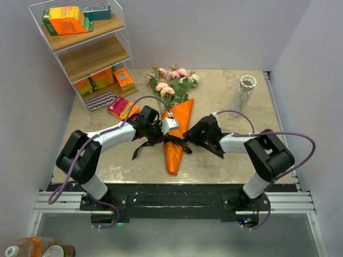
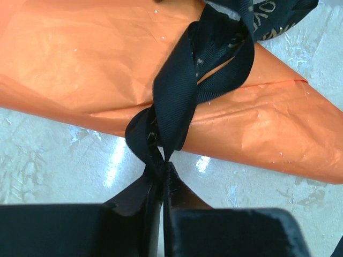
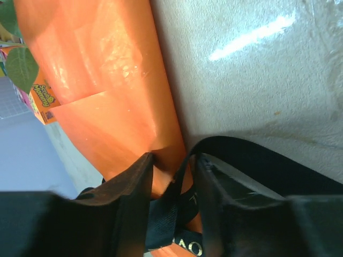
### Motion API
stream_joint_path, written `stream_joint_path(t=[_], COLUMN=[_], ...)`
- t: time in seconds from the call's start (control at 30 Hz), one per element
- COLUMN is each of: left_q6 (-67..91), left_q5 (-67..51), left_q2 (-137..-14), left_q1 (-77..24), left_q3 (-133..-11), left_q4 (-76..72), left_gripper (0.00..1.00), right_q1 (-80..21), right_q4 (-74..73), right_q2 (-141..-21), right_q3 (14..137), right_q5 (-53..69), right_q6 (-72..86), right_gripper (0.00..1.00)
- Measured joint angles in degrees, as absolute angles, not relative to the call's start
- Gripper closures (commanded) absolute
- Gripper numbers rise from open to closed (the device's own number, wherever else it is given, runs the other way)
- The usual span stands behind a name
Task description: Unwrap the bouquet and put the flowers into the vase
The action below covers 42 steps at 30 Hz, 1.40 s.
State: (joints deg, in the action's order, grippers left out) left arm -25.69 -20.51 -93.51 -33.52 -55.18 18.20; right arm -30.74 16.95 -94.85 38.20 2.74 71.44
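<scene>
Clearly little was done: the bouquet [image 1: 185,115] lay wrapped on the table [image 1: 225,160], ribbon [image 2: 177,101] tied, vase [image 1: 244,93] empty. The left gripper [image 2: 163,182] was closed on a ribbon tail; the right gripper [image 3: 174,176] stood part-open around a loop.

Bright, even overhead light; soft shadows beneath the arms [image 1: 107,136] in the top view. Wrist views: white glare streaks on the table [image 2: 115,166], sheen on the orange paper [image 2: 80,53], ribbon [image 2: 177,91] weave sharp, left claw [image 2: 162,182] dark, blurred.
</scene>
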Motion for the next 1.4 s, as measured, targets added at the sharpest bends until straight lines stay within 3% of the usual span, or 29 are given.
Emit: stream_joint_path(t=[0.17, 0.37, 0.7, 0.87, 0.97, 1.13, 1.4], left_q6=[-26.1, -26.1, -20.6, -18.6, -18.8, -20.6, -23.7], left_q5=[-19.9, -18.5, -9.0, -9.9, -9.2, 3.1, 10.4], left_q2=[-92.4, -91.1, -82.7, -75.9, -70.7, -62.8, -59.0], left_q1=[-33.6, -33.6, -30.2, -26.7, -25.4, -19.4, -18.1], left_q3=[-55.2, -56.9, -64.8, -64.7, -61.8, -54.0, -49.0], left_q4=[18.9, 22.2, 27.0, 26.5, 25.8, 30.9, 33.3], left_gripper=[1.0, 1.0, 1.0, 1.0, 1.0, 1.0, 1.0], right_q1=[-30.7, -30.7, -30.7, -30.1, -26.2, -13.6, -11.8], right_q4=[17.8, 13.3, -3.4, -7.6, -10.4, -18.8, -25.9], right_q2=[-94.3, -85.6, -65.9, -60.7, -58.6, -55.7, -54.0], right_q3=[37.2, 36.5, 45.2, 47.9, 47.9, 47.7, 48.1], right_q5=[2.3, -1.0, -12.5, -11.4, -9.6, -16.7, -21.5], right_q6=[71.7, 69.2, 59.3, 56.2, 54.2, 49.5, 46.2], right_gripper=[0.95, 0.99, 1.0, 1.0, 1.0, 1.0, 1.0])
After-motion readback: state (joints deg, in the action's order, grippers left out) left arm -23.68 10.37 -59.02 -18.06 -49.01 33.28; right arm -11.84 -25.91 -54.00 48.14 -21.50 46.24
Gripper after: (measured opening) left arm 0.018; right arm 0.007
